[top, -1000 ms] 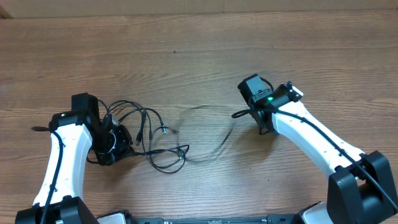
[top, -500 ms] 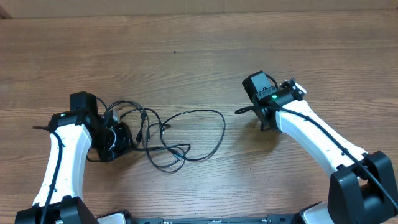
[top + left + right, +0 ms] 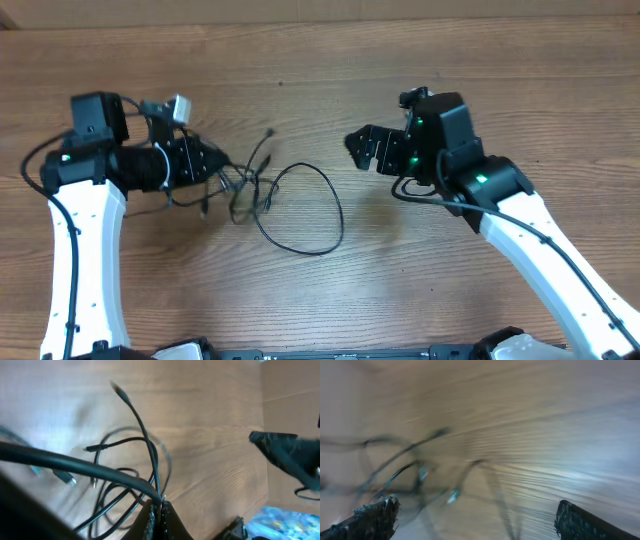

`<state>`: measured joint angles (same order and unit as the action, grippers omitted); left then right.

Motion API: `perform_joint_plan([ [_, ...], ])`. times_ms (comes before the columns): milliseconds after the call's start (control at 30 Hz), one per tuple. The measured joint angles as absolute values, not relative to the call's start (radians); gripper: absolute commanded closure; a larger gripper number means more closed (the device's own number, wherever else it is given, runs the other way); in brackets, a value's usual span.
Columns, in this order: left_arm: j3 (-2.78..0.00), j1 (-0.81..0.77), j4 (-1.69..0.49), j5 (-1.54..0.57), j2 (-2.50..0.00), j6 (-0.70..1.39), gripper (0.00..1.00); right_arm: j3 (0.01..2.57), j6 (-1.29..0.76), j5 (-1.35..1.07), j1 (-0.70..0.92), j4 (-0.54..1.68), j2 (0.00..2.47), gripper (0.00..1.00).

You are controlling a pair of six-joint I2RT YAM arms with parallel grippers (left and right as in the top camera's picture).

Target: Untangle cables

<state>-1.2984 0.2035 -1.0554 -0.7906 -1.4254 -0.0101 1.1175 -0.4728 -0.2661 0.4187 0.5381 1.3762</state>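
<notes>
Wood-grain tabletop (image 3: 300, 60) carries the cables (image 3: 245, 185), tangled just beside the left fingers (image 3: 170, 522), which pinch one strand. The right fingers (image 3: 375, 517) hang wide and empty, apart from the tangle. A one-sided pull could cinch the knot or slip the strand.

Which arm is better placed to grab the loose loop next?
Right. The left gripper is shut on the cables, anchoring the bundle; the right gripper is open, empty and points at the loose loop lying between the arms.
</notes>
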Motion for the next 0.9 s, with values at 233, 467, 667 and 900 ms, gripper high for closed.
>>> perform_joint_plan([
  [233,-1.360,0.142,-0.928,-0.907,-1.417,-0.036,0.96,1.118,-0.403,-0.569,0.419,0.434,1.361,0.00],
  [467,-1.364,0.108,-0.818,-1.028,-1.417,-0.022,0.96,1.118,-0.390,-0.675,0.419,0.422,1.361,0.00],
  [667,-1.364,0.106,-0.812,-1.056,-1.417,0.003,0.96,1.118,-0.388,-0.693,0.419,0.423,1.360,0.00],
  [900,-1.364,0.106,-0.681,-1.110,-1.417,0.076,0.96,1.118,-0.387,-0.700,0.419,0.424,1.361,0.00],
])
